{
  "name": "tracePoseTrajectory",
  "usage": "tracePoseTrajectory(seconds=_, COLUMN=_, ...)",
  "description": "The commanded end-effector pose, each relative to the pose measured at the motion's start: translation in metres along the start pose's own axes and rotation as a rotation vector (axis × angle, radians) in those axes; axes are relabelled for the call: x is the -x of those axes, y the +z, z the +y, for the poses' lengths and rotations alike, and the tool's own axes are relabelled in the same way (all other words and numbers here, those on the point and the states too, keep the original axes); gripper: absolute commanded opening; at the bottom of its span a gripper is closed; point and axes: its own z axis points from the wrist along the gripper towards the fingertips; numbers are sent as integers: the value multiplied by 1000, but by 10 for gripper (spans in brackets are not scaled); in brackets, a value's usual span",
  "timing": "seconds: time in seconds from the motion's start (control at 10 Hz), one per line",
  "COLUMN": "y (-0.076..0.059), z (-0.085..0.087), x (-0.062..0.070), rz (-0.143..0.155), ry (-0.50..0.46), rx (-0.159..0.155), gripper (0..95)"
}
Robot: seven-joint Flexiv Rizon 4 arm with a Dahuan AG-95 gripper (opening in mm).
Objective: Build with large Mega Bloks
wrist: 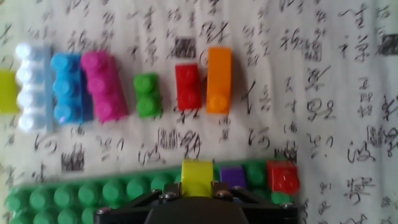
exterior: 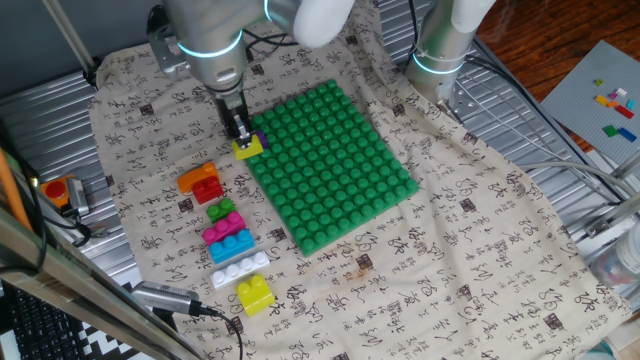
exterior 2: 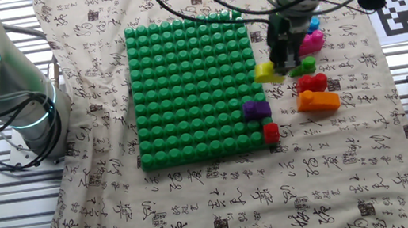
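My gripper (exterior: 243,135) is shut on a yellow Mega Blok (exterior: 249,146) and holds it well above the left edge of the green studded baseplate (exterior: 335,160). In the hand view the yellow Blok (wrist: 198,177) sits clamped between the jaws, beside a purple Blok (wrist: 233,177) and a red Blok (wrist: 282,177) that stand on the baseplate's edge (wrist: 93,193). A row of loose Bloks lies on the cloth: orange (wrist: 218,79), red (wrist: 186,86), green (wrist: 147,94), pink (wrist: 102,86), blue (wrist: 66,87), white (wrist: 31,87) and another yellow (exterior: 255,293).
A patterned cloth (exterior: 460,250) covers the table. A second arm's base (exterior: 445,50) stands behind the baseplate. Tiny coloured bricks on a grey plate (exterior: 615,105) lie far right. An orange device (exterior: 58,190) sits at the left edge, and a cable plug (exterior: 165,298) lies near the front.
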Motion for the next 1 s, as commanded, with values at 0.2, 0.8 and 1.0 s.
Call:
tracePoseTrajectory(seconds=0.2, y=19, z=7, x=-28, rz=-51, ry=-65, rx=-11, gripper=0)
tracePoseTrajectory(seconds=0.8, y=57, z=7, x=-31, rz=-89, ry=-108, rx=-32, gripper=0)
tracePoseTrajectory(seconds=1.0, y=65, z=8, x=-35, rz=-101, ry=-111, rx=-39, gripper=0)
